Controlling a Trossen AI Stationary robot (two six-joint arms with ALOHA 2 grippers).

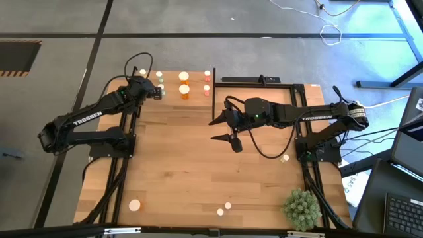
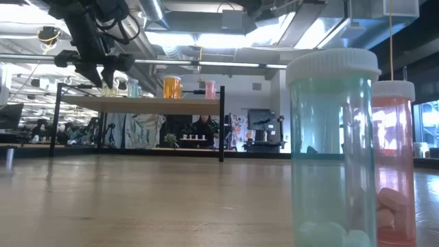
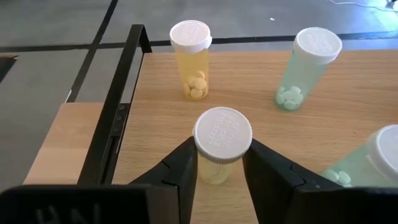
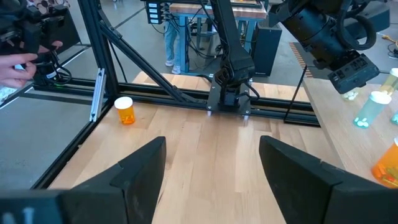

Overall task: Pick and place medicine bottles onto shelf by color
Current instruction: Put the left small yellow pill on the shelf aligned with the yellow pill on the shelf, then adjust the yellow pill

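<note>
Near the counter's (image 1: 198, 165) middle, the right pincer (image 1: 228, 129) hangs spread wide and empty. At the far left, over the shelf (image 3: 261, 124), the left pincer (image 3: 221, 171) grips a yellow bottle (image 3: 221, 146) below its cap. It looks about to set it down; best keep it upright beside the other yellow bottle (image 3: 193, 59), clear of the green ones (image 3: 308, 68), and release only once the base rests flat.

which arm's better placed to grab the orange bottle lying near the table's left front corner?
Right, probably. The right gripper is open and empty over mid-table, facing the orange bottle. The left gripper is at the shelf, jaws around a yellow bottle.
</note>
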